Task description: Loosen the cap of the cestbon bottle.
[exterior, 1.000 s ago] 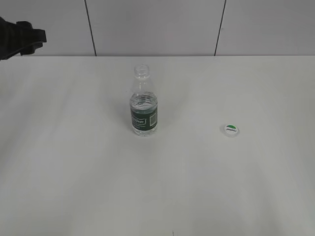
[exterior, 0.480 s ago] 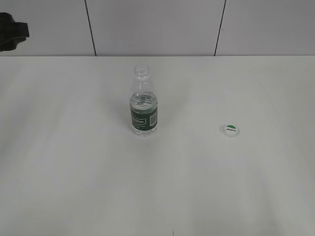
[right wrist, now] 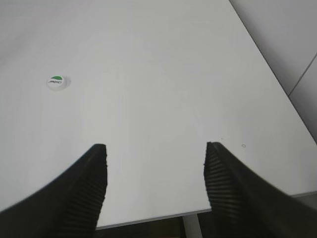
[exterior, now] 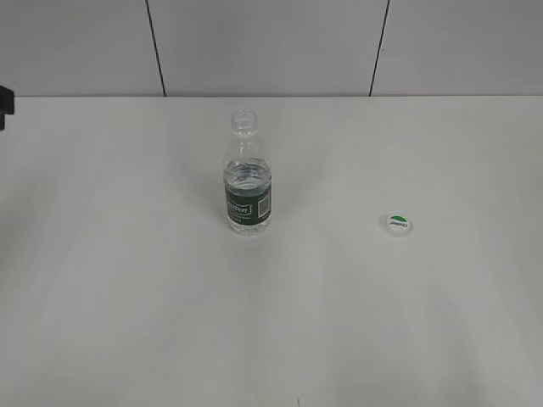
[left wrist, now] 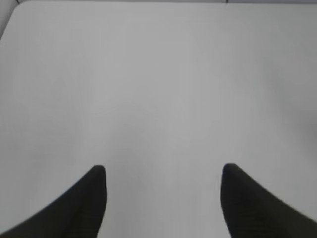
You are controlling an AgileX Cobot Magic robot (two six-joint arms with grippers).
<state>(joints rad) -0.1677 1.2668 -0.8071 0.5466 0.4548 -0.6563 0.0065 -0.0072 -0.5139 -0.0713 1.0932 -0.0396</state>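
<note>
Your cap (exterior: 398,223) lies on the bench (exterior: 127,297) right of the uncapped cestbon bottle (exterior: 248,188), both grippers' fingers (right wrist: 89,183) wide and empty: nothing left to loosen.

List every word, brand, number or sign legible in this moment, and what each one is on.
None can be read outright.
Bottle label: white print and a barcode, too small to read.
Cap, lying on the table apart from the bottle: dark lettering under a green half-circle, too blurred to read in either view.
</note>
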